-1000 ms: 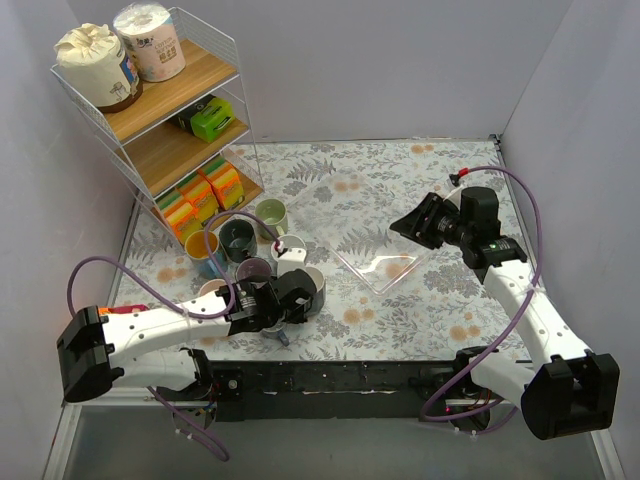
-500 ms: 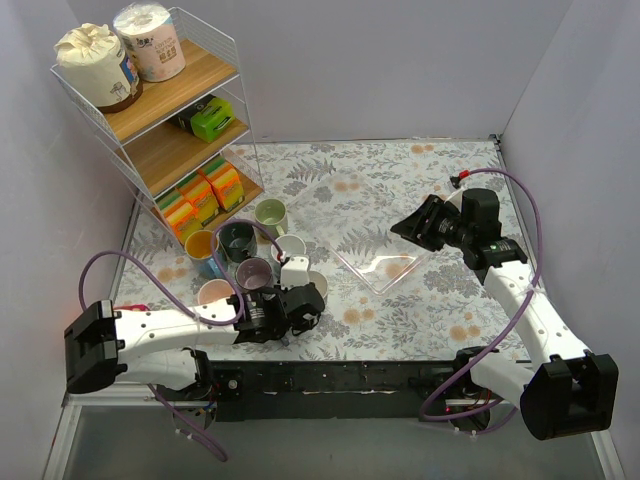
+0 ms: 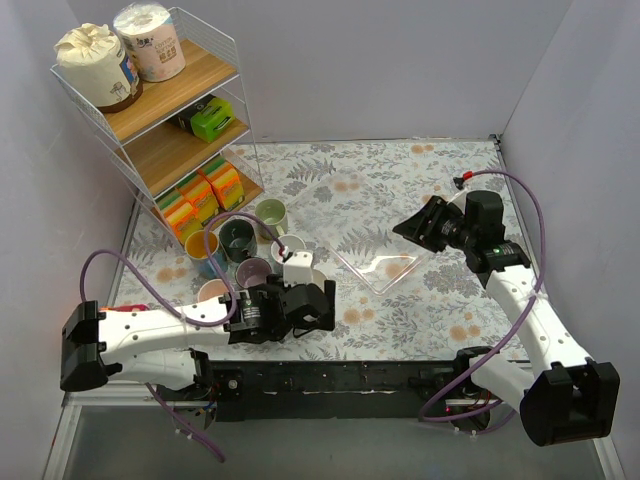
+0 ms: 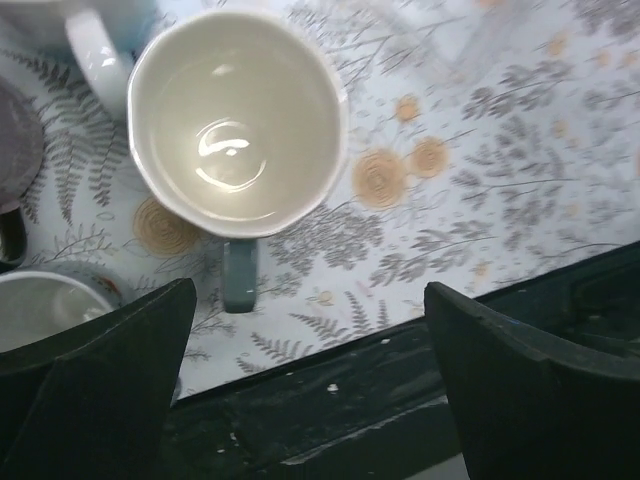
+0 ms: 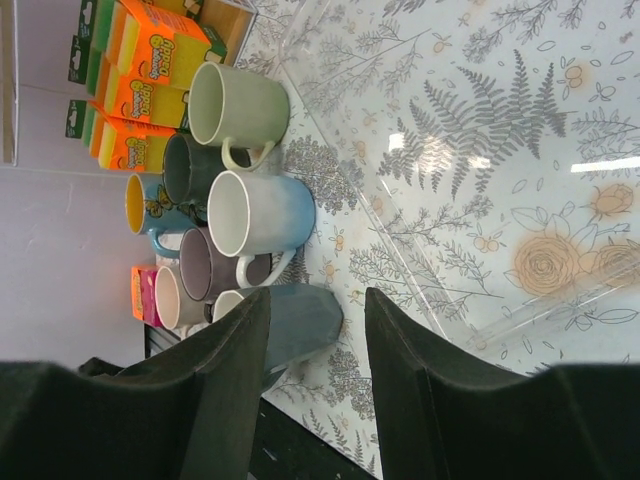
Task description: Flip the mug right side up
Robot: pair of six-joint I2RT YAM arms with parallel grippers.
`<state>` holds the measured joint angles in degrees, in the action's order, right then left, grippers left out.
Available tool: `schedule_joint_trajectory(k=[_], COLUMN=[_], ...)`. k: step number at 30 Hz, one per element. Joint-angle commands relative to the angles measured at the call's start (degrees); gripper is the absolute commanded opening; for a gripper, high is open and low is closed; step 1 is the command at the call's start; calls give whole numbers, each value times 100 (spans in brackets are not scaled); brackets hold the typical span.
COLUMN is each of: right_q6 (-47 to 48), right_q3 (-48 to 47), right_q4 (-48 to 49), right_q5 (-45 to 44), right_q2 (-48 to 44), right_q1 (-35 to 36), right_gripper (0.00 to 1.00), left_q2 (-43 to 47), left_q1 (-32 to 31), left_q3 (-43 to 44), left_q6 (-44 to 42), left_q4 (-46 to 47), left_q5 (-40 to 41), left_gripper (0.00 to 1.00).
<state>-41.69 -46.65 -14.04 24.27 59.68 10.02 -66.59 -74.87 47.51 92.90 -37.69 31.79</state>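
Note:
The mug (image 4: pixel 237 115) stands upright on the floral table, its white inside facing up and its grey-blue handle (image 4: pixel 240 275) pointing to the table's near edge. My left gripper (image 4: pixel 320 400) hangs open above it, jaws spread wide on either side and touching nothing. From overhead the left gripper (image 3: pixel 306 303) hides most of the mug (image 3: pixel 318 279). The right wrist view shows its grey-blue faceted wall (image 5: pixel 305 318). My right gripper (image 3: pixel 415 226) hovers open and empty over the far right of the table.
Several other mugs (image 3: pixel 238 240) cluster just left of and behind the mug. A clear plastic tray (image 3: pixel 385 266) lies mid-table below the right gripper. A wire shelf rack (image 3: pixel 170 130) with sponges (image 3: pixel 200 195) stands at the back left. The table's black front edge (image 4: pixel 400 400) is close.
My left gripper has opened and let go of the mug, which it held tilted a second ago and which now stands upright. The right arm has barely moved.

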Motion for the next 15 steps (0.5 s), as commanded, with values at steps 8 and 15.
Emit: schedule_joint_trajectory(k=[8,15], right_q6=[117,617], right_q3=[-28,-827], right_q4=[-46,-519], right_q5=[-151,-590], right_q2=[-193,-123], right_q1=[-114,-263], right_gripper=[51,53], left_q2=[524,244], left_q1=[-54,-45], left_q3=[1884,3237], left_q6=[-255,-1055], left_q4=[-362,-361], left_q5=[336,276], left_gripper=[98,98])
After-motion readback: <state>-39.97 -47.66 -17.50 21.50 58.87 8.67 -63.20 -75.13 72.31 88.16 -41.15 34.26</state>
